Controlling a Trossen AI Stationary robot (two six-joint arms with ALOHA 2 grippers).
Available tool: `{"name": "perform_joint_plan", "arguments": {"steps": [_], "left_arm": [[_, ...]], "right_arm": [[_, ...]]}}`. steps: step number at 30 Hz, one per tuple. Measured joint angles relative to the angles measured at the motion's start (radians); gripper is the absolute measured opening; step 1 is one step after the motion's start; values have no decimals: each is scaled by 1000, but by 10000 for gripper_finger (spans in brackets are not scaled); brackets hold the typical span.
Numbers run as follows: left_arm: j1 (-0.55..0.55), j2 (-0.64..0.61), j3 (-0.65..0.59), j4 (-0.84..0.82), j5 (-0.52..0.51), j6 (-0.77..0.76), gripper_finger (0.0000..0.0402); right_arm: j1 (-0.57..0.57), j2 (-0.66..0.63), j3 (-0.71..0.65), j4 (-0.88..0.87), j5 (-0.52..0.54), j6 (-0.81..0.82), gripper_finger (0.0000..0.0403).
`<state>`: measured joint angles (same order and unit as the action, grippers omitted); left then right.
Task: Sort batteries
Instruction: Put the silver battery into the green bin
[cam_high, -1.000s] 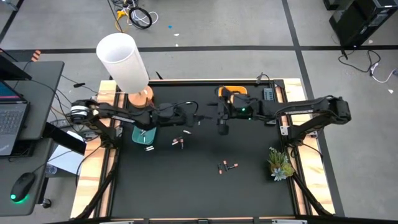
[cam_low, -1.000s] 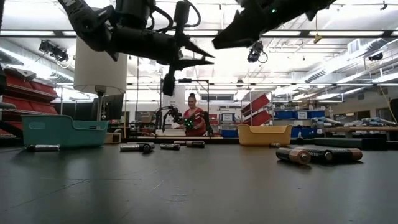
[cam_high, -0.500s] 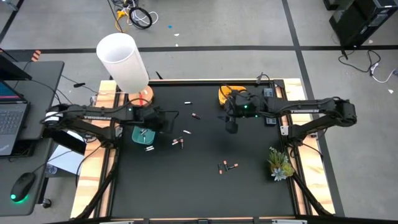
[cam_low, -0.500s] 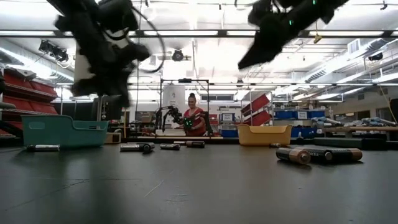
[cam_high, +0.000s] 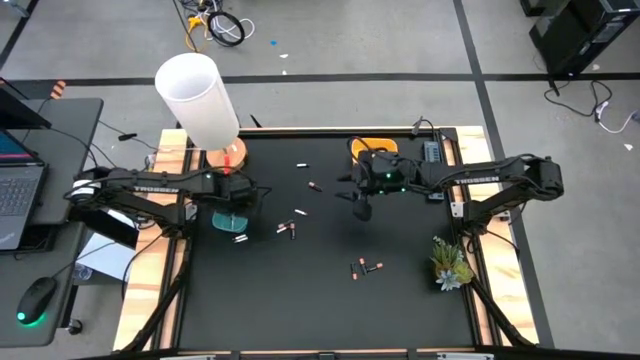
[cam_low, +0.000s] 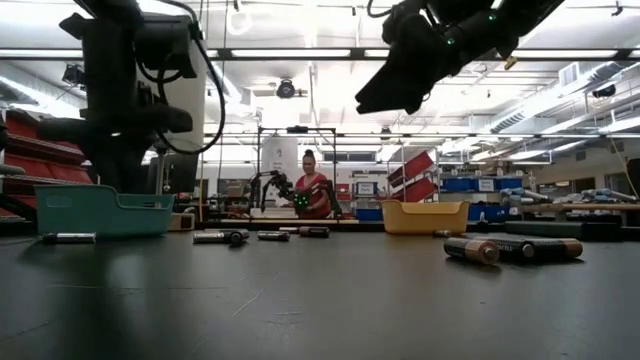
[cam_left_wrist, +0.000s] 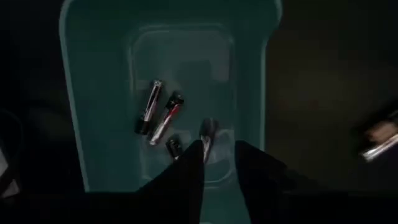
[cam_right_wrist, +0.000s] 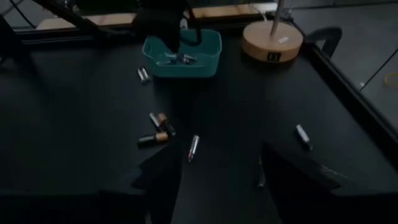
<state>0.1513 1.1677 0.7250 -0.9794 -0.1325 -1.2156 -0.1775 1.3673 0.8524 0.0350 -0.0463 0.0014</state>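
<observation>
Hanging over the teal bin (cam_high: 230, 217) at the bench's left edge, the left gripper (cam_left_wrist: 217, 155) is seen narrowly parted, nothing held. The right gripper (cam_right_wrist: 217, 171), spread wide and empty, is raised mid-bench. Batteries (cam_left_wrist: 158, 115) lie inside the bin; others (cam_high: 367, 267) are scattered across the bench.

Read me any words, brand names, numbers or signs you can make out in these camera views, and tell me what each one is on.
"TROSSEN", white letters along the dark left arm.
White lettering along the dark right arm: "TROSSEN".
Dark mark on the round wooden lamp base: too blurred to read.
Small cylindrical batteries in the teal plastic bin: no readable print.
</observation>
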Motion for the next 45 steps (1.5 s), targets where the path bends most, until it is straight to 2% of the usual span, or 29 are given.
{"name": "perform_joint_plan", "arguments": {"steps": [5,11,16,21,23,27,37,40,45], "left_arm": [[-6,-8,0,24,5,35,144],[-57,-6,93,79,-13,146,151],[-168,33,167,91,107,219,151],[-287,158,229,60,246,198,147],[-338,242,284,-34,253,206,139],[-397,401,403,-222,250,328,126],[-332,646,509,-459,289,718,124],[-305,705,515,-522,288,790,125],[-278,770,516,-531,289,883,148]], "right_arm": [[-8,-2,0,-8,-2,-17,224],[-8,-2,0,-6,-43,-19,222],[-8,-2,0,-5,-45,-19,219],[-8,-2,0,6,-45,-19,220],[-8,-2,0,19,-45,-19,218],[-8,0,0,60,-45,6,215],[0,2,0,114,-89,31,215],[17,2,0,119,-89,32,214],[44,2,0,132,-89,30,211]]}}
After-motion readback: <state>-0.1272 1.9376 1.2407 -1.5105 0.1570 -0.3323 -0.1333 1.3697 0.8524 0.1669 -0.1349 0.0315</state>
